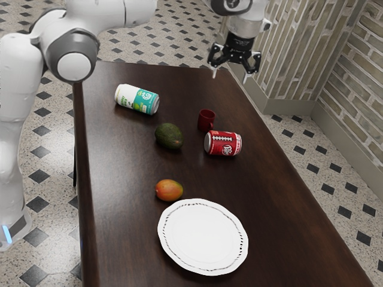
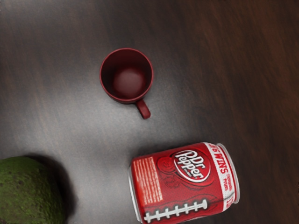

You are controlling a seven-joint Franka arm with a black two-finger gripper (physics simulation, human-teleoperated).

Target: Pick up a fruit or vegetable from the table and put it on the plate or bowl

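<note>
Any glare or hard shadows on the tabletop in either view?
Exterior view: soft sheen on the table, faint shadows under the mango and avocado. Wrist view: a pale reflection crosses the wood between the red cup and the avocado, which casts a dark shadow; the soda can casts a fainter one.

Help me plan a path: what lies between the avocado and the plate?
The mango lies between the avocado and the plate, seen in the exterior view.

Red can (image 2: 183,182): "Dr Pepper" logo; band near rim reads, perhaps, "WINS"
</note>
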